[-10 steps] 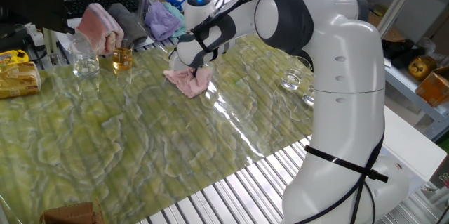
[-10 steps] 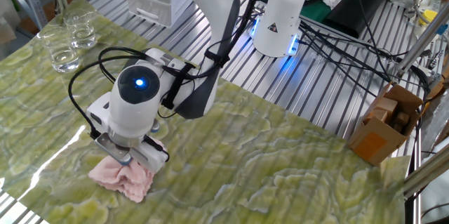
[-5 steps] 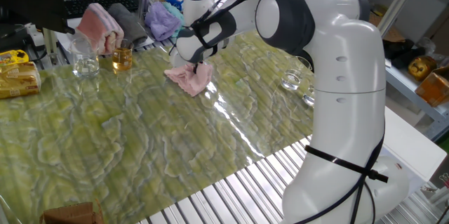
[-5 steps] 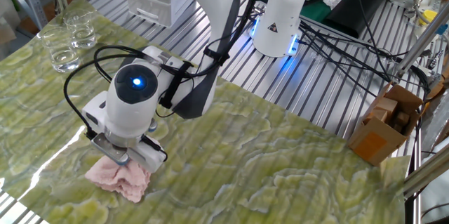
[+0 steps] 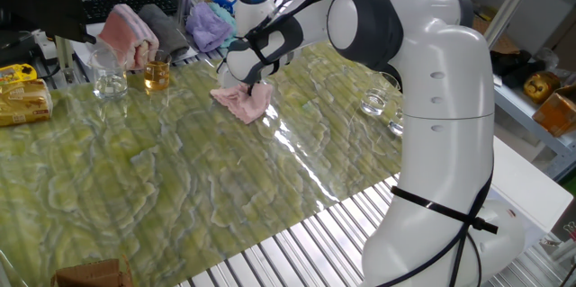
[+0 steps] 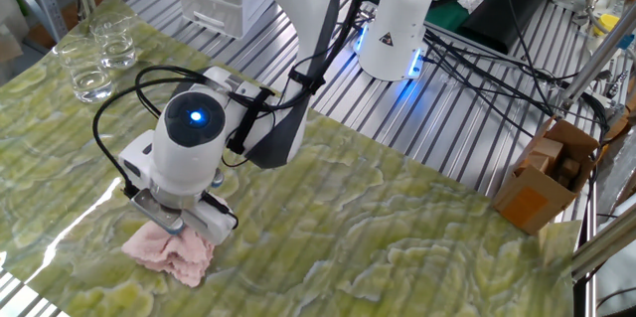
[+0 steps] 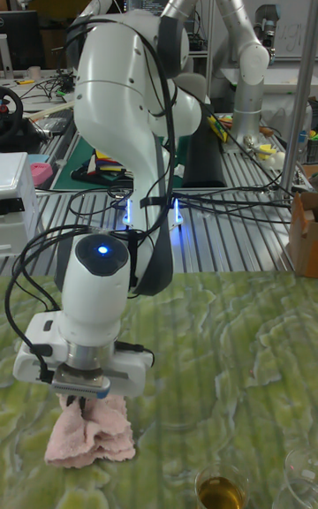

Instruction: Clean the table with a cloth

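The pale pink cloth (image 5: 241,102) lies crumpled on the yellow-green marbled table (image 5: 171,179), near its far side. My gripper (image 5: 245,83) points straight down into the cloth's top and presses it onto the tabletop. Its fingers look shut on a fold of the cloth, with the tips buried in the fabric. In the other fixed view the cloth (image 6: 169,253) spreads out below the gripper (image 6: 176,226). The tall fixed view has the cloth (image 7: 90,435) bunched under the gripper (image 7: 81,399).
A glass of amber liquid (image 5: 157,75) and an empty glass (image 5: 109,80) stand left of the cloth. Behind them lie a pink-and-white towel (image 5: 128,34), a grey cloth (image 5: 167,31) and a lavender cloth (image 5: 209,26). More glasses (image 5: 375,101) stand right; a cardboard box (image 6: 545,180) sits off the table.
The gripper and the cloth barely moved. The grip on the cloth stays the same.
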`<state>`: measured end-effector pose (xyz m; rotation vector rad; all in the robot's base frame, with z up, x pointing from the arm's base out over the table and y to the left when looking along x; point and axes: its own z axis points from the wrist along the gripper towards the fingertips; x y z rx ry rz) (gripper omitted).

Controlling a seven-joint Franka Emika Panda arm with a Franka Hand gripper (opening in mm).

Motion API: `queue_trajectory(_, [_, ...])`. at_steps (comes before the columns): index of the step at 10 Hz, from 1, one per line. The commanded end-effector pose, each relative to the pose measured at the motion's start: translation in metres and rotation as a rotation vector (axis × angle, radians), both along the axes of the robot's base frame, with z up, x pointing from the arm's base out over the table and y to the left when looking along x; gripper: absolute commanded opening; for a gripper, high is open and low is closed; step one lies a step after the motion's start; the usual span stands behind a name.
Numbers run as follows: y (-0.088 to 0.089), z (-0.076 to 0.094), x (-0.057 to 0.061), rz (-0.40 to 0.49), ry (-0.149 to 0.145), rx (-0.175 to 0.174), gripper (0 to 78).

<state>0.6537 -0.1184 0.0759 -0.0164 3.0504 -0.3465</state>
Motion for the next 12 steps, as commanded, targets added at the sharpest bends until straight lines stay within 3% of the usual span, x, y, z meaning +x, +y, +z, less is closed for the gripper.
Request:
queue_trajectory(1, [-0.001, 0.002, 0.001, -0.131, -0.011, 0.053, 1.3])
queue_trajectory(4, [-0.001, 0.002, 0.001, -0.237, 0.005, 0.117, 1.3])
queue_trajectory(6, [-0.005, 0.002, 0.001, -0.210, 0.008, 0.134, 1.3])
queue_trajectory(8, [-0.032, 0.000, 0.004, -0.151, 0.015, 0.106, 1.3])
queue_trajectory(11, [-0.050, -0.001, 0.005, -0.139, 0.024, 0.084, 1.3])
queue_trajectory(12, [-0.052, -0.002, 0.003, -0.103, 0.027, 0.002, 1.3])
